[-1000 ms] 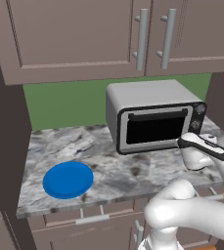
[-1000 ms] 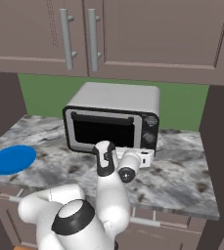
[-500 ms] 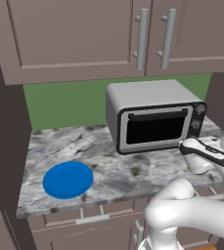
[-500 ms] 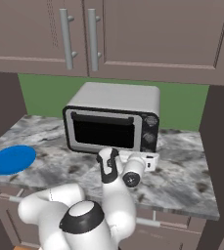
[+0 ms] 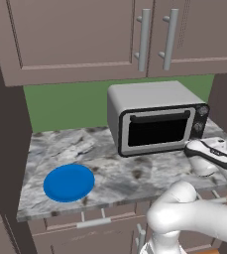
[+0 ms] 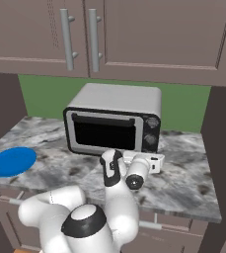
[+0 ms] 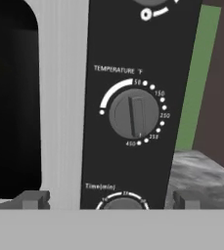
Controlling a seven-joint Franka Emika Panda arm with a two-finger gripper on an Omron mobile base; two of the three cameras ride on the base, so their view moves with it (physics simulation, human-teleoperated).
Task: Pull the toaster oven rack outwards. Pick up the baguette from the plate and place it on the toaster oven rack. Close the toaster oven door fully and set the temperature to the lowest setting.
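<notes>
Tool (image 7: 108, 200) spread wide, empty, touching nothing; its two tips (image 7: 33, 199) sit far apart, low in the hand view, aimed straight at the dark knob panel. Dead ahead of it: temperature knob (image 7: 133, 113), pointer bar roughly vertical, mark end down by the high numbers. Timer knob (image 7: 118, 205) just below that, partly cut off. Toaster oven (image 6: 113, 121) right in front of the tool, long axis running side to side along the back wall, front facing the robot. Toaster oven door (image 5: 157, 130) shut, upright, dark handle bar along its top edge. Arm folded low, elbow bulging near the surface (image 5: 110, 168) edge, forearm reaching level toward the oven's right end. Plate (image 5: 69, 182) well off to the tool's left, flat on the surface, bare blue top.
</notes>
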